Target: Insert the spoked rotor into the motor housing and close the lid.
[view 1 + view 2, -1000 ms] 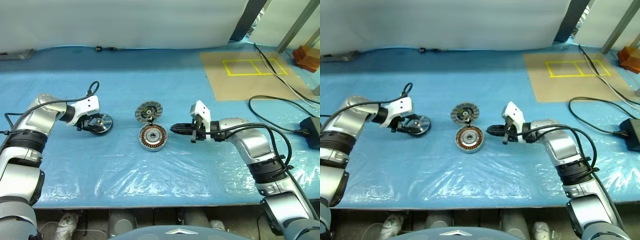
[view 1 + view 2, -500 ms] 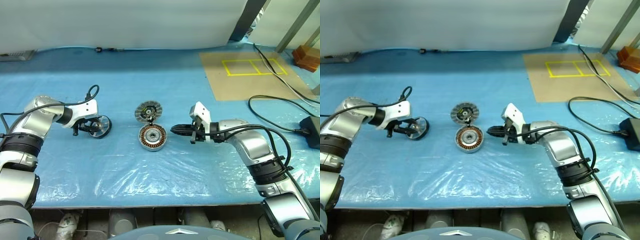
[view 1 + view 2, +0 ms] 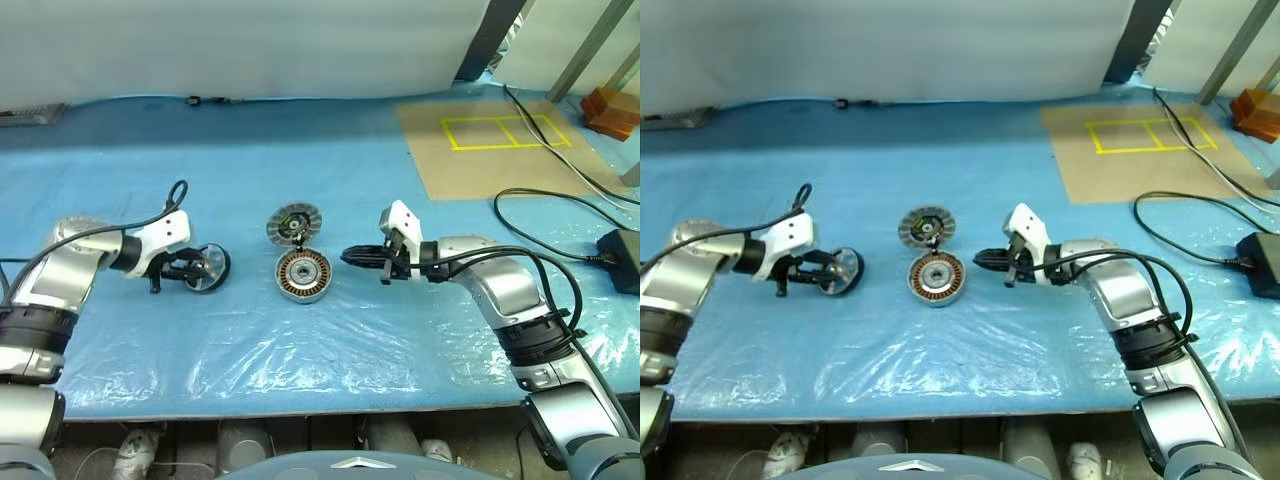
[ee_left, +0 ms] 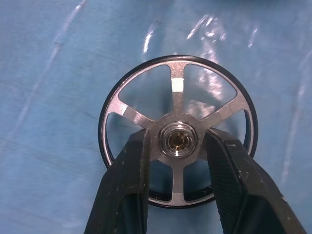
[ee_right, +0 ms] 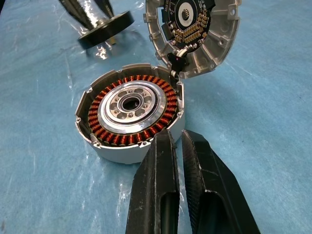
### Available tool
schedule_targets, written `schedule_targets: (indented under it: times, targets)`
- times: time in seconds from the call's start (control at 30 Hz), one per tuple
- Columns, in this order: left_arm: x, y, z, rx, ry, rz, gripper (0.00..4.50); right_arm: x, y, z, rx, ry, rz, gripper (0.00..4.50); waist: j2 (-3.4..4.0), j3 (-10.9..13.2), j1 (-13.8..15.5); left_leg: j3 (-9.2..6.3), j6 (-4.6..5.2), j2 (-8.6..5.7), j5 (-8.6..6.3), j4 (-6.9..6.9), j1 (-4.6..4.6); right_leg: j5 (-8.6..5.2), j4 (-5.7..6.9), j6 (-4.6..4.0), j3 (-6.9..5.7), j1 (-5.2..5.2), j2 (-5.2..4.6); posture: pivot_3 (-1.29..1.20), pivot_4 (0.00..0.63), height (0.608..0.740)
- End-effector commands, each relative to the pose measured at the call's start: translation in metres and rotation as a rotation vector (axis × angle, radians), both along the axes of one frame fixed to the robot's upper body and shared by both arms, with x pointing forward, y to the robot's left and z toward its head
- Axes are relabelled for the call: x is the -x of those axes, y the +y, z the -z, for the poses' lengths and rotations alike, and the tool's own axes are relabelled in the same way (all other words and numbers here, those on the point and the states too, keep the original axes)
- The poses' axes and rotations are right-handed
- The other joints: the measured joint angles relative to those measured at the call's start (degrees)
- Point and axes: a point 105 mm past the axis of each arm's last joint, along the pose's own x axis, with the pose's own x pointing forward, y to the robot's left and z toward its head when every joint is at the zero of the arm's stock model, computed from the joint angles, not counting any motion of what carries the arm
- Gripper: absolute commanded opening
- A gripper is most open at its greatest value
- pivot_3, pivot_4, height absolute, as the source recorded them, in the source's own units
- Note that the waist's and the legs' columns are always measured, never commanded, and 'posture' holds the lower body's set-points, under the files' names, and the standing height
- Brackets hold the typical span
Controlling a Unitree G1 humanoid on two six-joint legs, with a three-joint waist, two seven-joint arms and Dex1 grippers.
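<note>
- Spoked rotor (image 4: 176, 131): thin dark ring with silver spokes and a small hub; it is held tilted in the left gripper, just above the blue plastic sheet (image 3: 300, 350), well to the robot's left of the motor housing; in the left wrist view the two black fingers (image 4: 127, 180) sit either side of the hub, pressed against it
- Left gripper (image 3: 190, 268): part-way closed, clamped on the rotor's hub; it points along the sheet toward the housing
- Motor housing (image 5: 130, 117): round silver casing lying flat at mid-table, open face up; ring of copper-coloured windings around a silver centre with a bearing hole; nothing is seated over the windings
- Lid (image 5: 195, 34): round silver disc just behind the housing, tilted up on edge and touching the housing's far rim at a small dark joint; its inner face, dark centre with a ring of small contacts, is turned toward the camera
- Right gripper (image 3: 352, 258): fingers pressed together with only a thin slit between them, holding nothing; tips just beside the housing's wall on the robot's right; whether they touch it cannot be told
- Beyond the work area: a brown board (image 3: 490, 150) with yellow taped rectangles at the far right; black cables (image 3: 560, 210) run across it to a black box (image 3: 622, 247) at the right edge
</note>
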Motion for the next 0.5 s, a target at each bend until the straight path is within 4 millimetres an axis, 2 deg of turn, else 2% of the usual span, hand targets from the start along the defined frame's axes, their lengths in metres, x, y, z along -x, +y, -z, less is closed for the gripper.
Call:
schedule_targets:
  times: [0.03, 0.17, 0.27, 0.5]
  targets:
    - [0.015, -0.007, -0.007, 0.074, 0.005, -0.034, 1.44, -0.003, -0.004, -0.016, -0.046, -0.033, 0.009, 0.25, 0.0, 0.0, -0.01, 0.0, 0.0, 0.0, 0.0, -0.01, -0.01, 0.0, -0.01, 0.0, 0.0, -0.01, 0.0, 0.0, 0.15, 0.74]
    - [0.024, -0.021, -0.02, 0.131, -0.046, -0.036, 1.44, -0.007, -0.009, -0.02, -0.061, -0.035, 0.031, 0.25, -0.07, 0.06, 0.12, 0.0, 0.0, 0.01, 0.0, -0.01, -0.05, 0.0, -0.07, 0.0, -0.03, -0.04, 0.0, 0.0, 0.15, 0.74]
    - [0.028, -0.04, -0.032, 0.176, -0.085, -0.004, 1.44, -0.012, -0.014, -0.023, -0.072, -0.037, 0.06, 0.25, -0.12, 0.09, 0.11, -0.01, 0.01, 0.02, 0.0, 0.01, -0.03, 0.0, -0.08, -0.01, -0.05, -0.1, 0.0, 0.0, 0.15, 0.74]
    - [0.023, -0.087, -0.046, 0.257, -0.149, 0.101, 1.44, -0.013, -0.024, -0.031, -0.103, -0.036, 0.094, 0.25, -0.11, 0.09, 0.0, 0.0, 0.01, 0.01, 0.01, 0.0, -0.1, 0.0, -0.1, 0.0, -0.02, -0.1, 0.01, 0.0, 0.15, 0.74]
